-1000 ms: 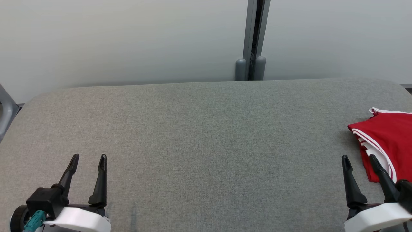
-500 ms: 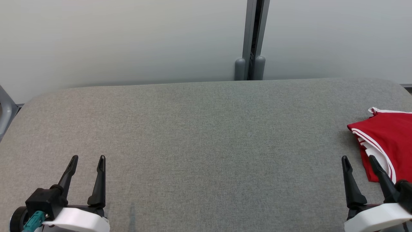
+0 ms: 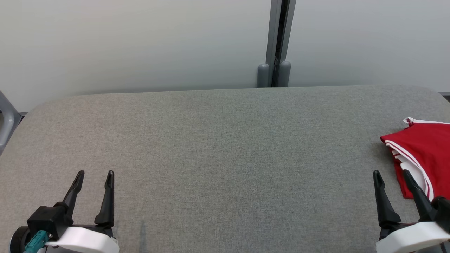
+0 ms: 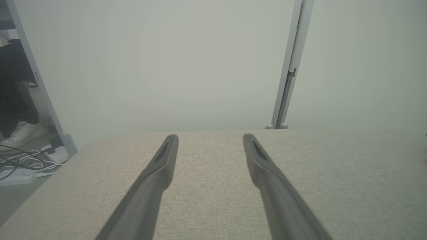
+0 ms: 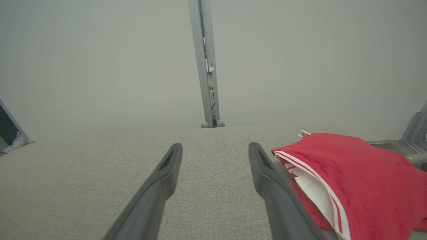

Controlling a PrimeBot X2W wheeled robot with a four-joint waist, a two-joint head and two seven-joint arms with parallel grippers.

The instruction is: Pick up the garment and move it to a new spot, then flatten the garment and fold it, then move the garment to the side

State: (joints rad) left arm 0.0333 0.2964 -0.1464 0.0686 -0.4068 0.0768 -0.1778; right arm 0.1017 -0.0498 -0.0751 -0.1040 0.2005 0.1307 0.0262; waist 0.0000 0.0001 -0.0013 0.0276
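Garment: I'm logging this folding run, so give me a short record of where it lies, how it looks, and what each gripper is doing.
garment: red with white trim, lying in layers, partly cut off by the head view's right edge
place: right end of the grey table
left gripper: open, empty, over the table's near left
right gripper: open, empty, close beside the garment
contact: the right gripper does not touch the cloth
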